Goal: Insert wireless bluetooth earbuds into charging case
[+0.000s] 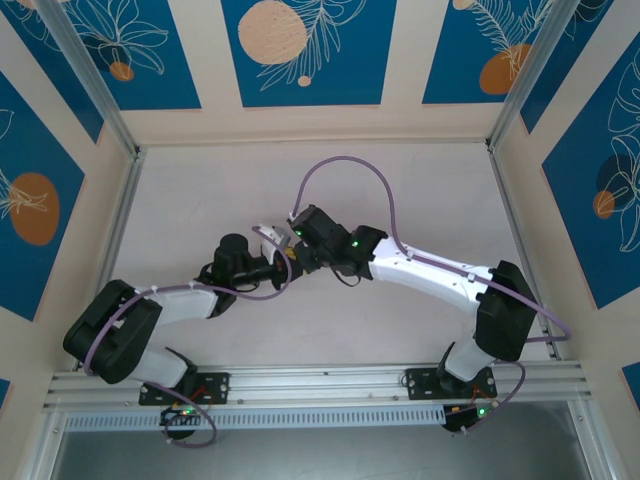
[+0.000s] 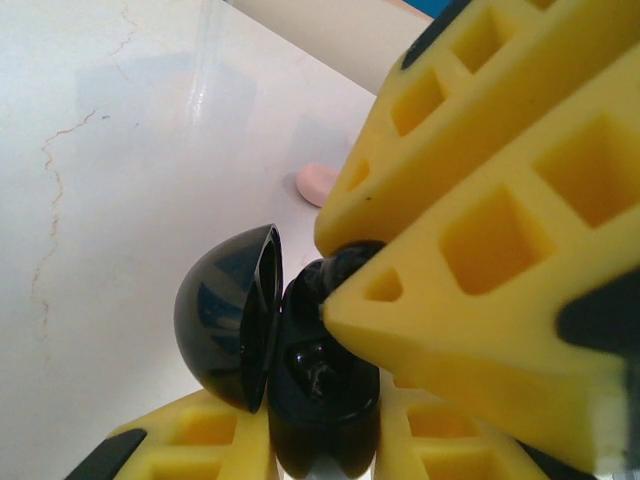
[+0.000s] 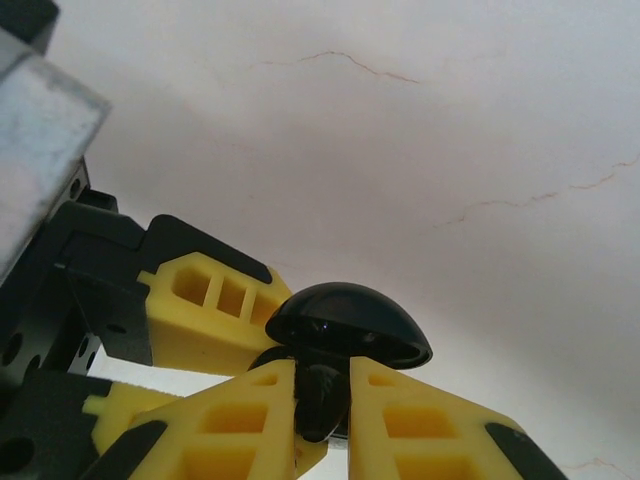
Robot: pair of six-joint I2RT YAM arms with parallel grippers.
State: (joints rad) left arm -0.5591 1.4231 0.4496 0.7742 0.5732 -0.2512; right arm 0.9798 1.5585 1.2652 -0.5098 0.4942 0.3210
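The black charging case (image 2: 320,400) stands upright between the yellow fingers of my left gripper (image 2: 325,425), which is shut on its body. Its domed lid (image 2: 225,315) hangs open to the left. My right gripper (image 2: 345,270) comes in from the upper right, shut on a black earbud (image 3: 325,395) at its fingertips. The bud is right at the case's open top, under the lid (image 3: 350,325). I cannot tell whether the glossy socket (image 2: 312,365) holds a bud. From above, both grippers (image 1: 288,256) meet mid-table.
A small pale pink rounded thing (image 2: 318,183) lies on the white table (image 2: 120,200) beyond the case, partly hidden by the right finger. The left gripper's finger (image 3: 205,300) sits close beside the right gripper's. Aluminium posts and patterned walls ring the table (image 1: 420,180).
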